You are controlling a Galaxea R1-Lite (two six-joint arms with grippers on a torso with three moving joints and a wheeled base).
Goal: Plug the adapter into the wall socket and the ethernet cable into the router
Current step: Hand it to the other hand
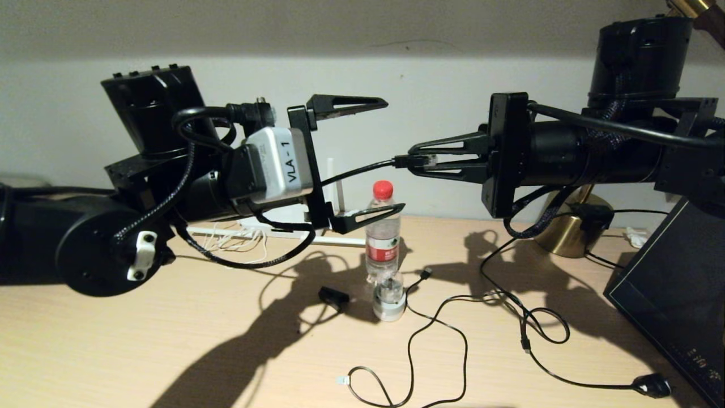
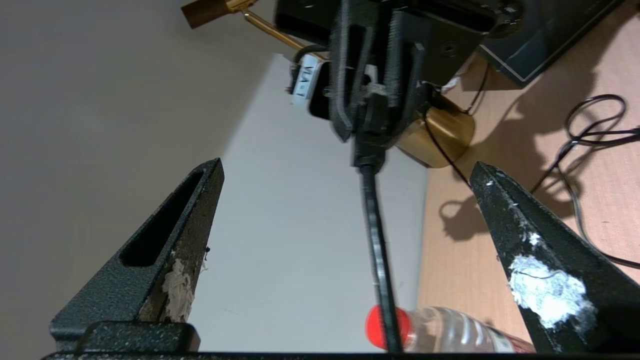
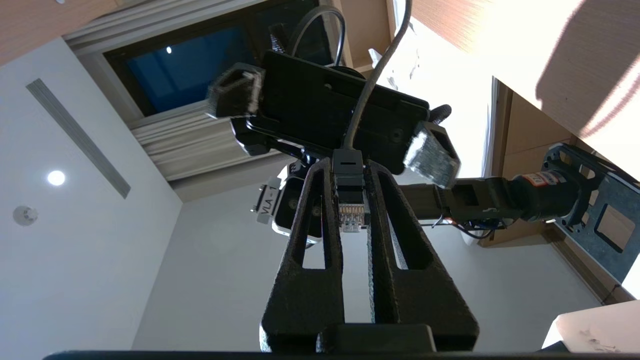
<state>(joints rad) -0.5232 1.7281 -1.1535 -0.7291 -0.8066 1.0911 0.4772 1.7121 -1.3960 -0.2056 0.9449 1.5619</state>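
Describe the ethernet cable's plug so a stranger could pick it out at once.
Look above the wooden desk, where the right gripper is raised near the wall. Pinched between its shut fingers is the ethernet cable. Unlike the black cables lying on the desk, its end is a clear clip connector.

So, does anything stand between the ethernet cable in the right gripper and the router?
Yes. The open left gripper hangs between the right gripper, shut on the ethernet cable, and the router by the wall. A water bottle stands just beside that path.
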